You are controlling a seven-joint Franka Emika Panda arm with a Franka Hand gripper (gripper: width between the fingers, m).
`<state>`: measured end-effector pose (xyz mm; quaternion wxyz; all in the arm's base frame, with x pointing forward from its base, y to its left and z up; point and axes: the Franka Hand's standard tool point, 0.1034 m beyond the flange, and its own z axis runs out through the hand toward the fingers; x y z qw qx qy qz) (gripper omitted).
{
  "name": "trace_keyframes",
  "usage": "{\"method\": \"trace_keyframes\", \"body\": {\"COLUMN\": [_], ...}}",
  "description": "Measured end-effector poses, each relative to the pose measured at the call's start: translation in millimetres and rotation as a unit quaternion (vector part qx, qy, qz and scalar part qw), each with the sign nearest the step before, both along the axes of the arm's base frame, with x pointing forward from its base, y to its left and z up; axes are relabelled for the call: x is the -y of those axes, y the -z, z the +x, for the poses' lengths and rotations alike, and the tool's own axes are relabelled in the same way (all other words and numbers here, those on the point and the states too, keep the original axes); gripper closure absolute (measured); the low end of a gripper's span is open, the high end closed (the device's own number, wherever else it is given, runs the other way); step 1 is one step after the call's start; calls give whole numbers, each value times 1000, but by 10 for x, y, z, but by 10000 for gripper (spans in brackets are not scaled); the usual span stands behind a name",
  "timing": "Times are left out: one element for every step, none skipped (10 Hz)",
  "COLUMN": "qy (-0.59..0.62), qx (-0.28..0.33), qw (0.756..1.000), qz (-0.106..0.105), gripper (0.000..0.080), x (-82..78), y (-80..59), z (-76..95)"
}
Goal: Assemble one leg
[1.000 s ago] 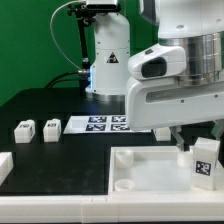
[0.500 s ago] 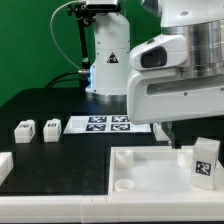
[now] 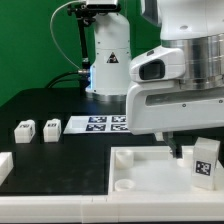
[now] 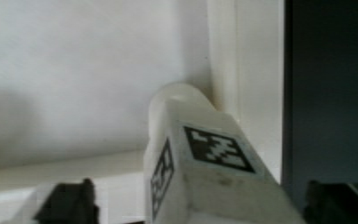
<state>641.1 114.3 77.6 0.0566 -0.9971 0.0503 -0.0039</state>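
Two spare legs (image 3: 34, 130) sit by marker board (image 3: 100, 124), well apart. Leg (image 3: 205, 160) stands upright, long axis vertical, in tray panel (image 3: 140, 170) corner. Gripper (image 4: 197, 205) fingers spread wide, straddling leg w/o touching.

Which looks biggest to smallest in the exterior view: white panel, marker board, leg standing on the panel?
1. White panel, though cut off by the frame.
2. Marker board, partly hidden behind the arm.
3. Leg standing on the panel, nearer the camera, so its look may flatter it.
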Motion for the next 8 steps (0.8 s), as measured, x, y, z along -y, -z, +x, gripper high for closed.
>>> {"method": "trace_keyframes", "body": {"qy": [17,89,133,167,236,312,417,537], "qx": [-2,-12,-17,-22,-30,-34,-35,-42], "qw": [1000,996,991,986,971,949,908,842], "qz": [2,6,6,6,7,9,12,29], "gripper": [353,504,504,503,503,503,503,506], "x": [-6,-20,0,0,0,-11,-52,-119], "y": [1,3,11,13,15,18,36,44], "z": [-1,-7,-12,-14,-18,-24,-81,-90]}}
